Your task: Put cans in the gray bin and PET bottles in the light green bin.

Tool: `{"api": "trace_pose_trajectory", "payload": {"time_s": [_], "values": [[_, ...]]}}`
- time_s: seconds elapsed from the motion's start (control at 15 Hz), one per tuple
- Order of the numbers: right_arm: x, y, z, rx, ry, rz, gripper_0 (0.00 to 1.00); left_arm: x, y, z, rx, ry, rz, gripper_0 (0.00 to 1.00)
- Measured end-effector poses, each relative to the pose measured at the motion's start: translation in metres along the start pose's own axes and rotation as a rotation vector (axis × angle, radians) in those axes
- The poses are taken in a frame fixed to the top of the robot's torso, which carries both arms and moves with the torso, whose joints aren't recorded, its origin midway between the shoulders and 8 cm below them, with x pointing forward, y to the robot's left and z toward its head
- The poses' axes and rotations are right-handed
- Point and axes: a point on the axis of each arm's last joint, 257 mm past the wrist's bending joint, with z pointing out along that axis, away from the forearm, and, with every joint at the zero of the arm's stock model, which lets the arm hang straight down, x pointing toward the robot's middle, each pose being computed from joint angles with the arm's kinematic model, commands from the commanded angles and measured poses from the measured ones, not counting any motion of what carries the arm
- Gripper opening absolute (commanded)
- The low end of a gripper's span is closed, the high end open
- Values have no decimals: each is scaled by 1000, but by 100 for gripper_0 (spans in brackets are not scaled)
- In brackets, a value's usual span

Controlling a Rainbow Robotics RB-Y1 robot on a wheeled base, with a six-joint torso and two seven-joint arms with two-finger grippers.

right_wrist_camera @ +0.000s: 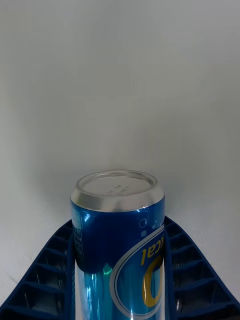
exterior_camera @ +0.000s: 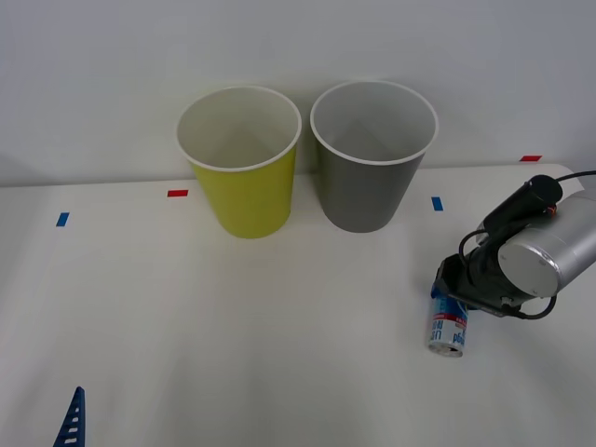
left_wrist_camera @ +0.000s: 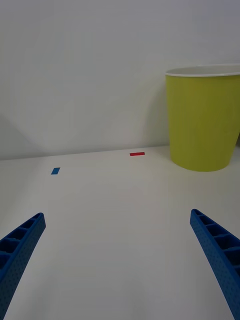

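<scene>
1. One can (exterior_camera: 448,326) lying on its side on table (exterior_camera: 233,335), in front of & to the right of gray bin (exterior_camera: 371,177).
2. R gripper (right_wrist_camera: 120,280) down at can, blue fingers (right_wrist_camera: 45,270) pressed on both its sides.
3. Light green bin (exterior_camera: 244,182) touching gray bin's left side.
4. L gripper (left_wrist_camera: 120,260) raised, far left of gray bin; fingers spread wide, holding nothing.

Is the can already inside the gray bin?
No, the can lies on the table between the right gripper's fingers, apart from the gray bin.
</scene>
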Motion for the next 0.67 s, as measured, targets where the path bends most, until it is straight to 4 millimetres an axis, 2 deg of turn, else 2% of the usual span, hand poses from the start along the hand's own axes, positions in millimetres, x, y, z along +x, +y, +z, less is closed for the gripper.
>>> {"api": "trace_pose_trajectory", "payload": {"time_s": [0.67], "values": [[1, 6, -1, -24, -38, -41, 7, 0, 0, 0, 0, 0, 0, 100]]}}
